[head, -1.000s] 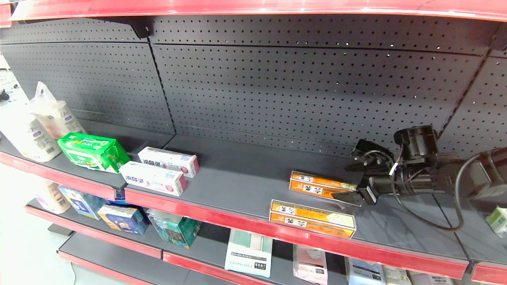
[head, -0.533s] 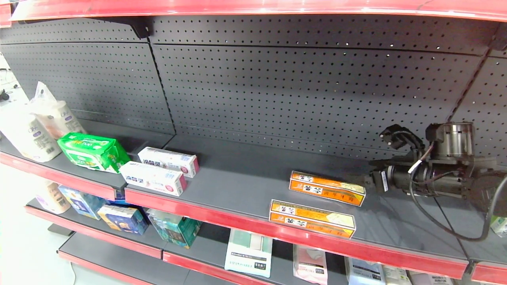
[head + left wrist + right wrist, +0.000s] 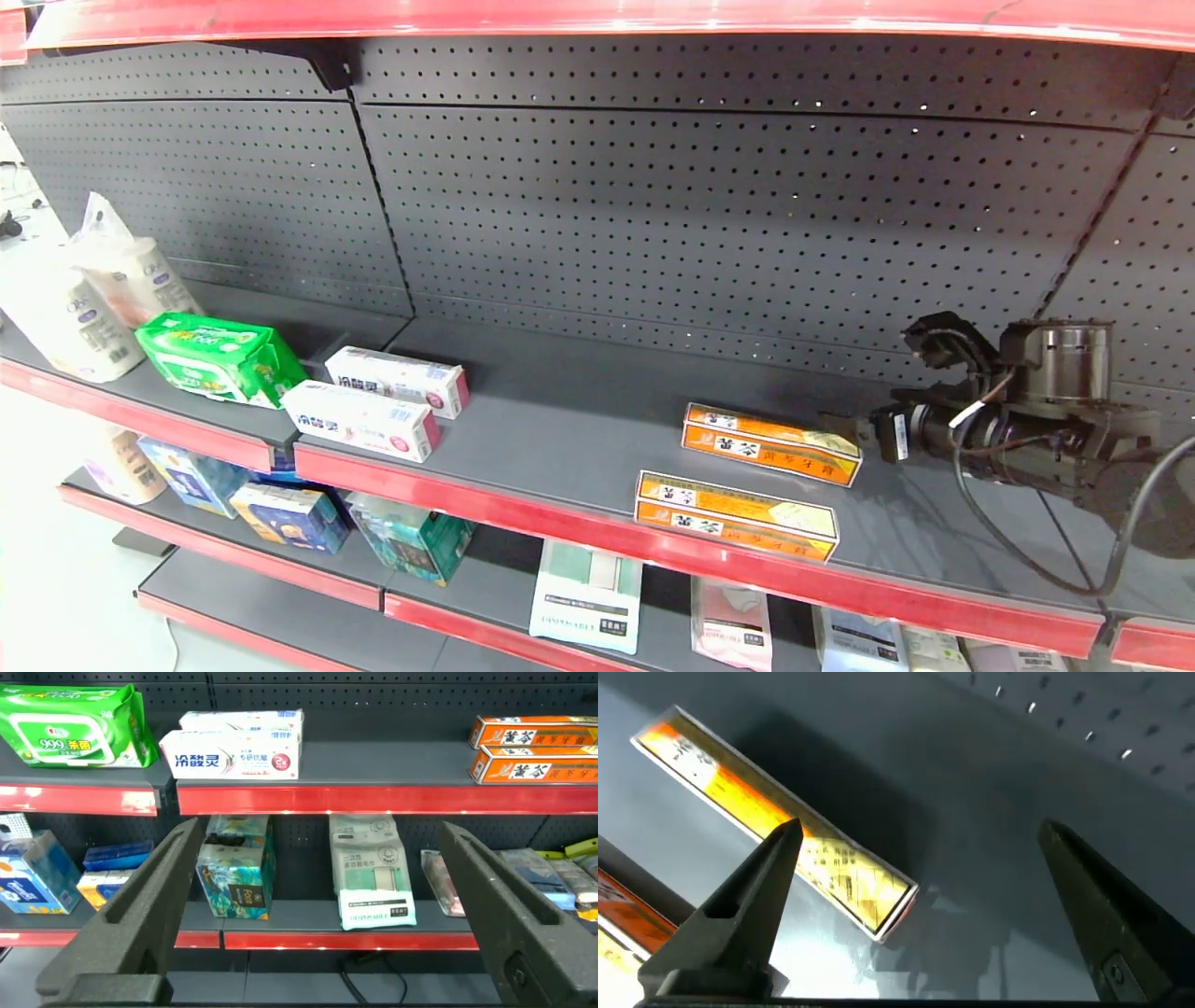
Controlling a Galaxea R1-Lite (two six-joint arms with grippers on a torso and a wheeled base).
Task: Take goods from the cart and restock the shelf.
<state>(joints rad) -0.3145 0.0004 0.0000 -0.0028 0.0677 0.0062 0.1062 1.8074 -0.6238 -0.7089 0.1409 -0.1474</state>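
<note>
Two long orange boxes lie on the grey shelf (image 3: 579, 420), the rear orange box (image 3: 770, 443) behind the front orange box (image 3: 736, 514) at the red edge. My right gripper (image 3: 851, 432) hovers just off the rear box's right end, open, with nothing between its fingers. In the right wrist view the rear orange box (image 3: 775, 812) lies flat beyond the right gripper (image 3: 924, 910). My left gripper (image 3: 318, 905) hangs open in front of the shelf unit, holding nothing.
Two white boxes (image 3: 378, 399), a green wipes pack (image 3: 219, 357) and wrapped paper rolls (image 3: 70, 313) stand further left. A perforated back wall (image 3: 709, 205) closes the shelf behind. Lower shelves hold several packs (image 3: 372, 870). Bare shelf board separates the white and orange boxes.
One second ago my right gripper was at the rear orange box's right end. It drew back to the right and up, then came slightly down and left. The box stays on the shelf.
</note>
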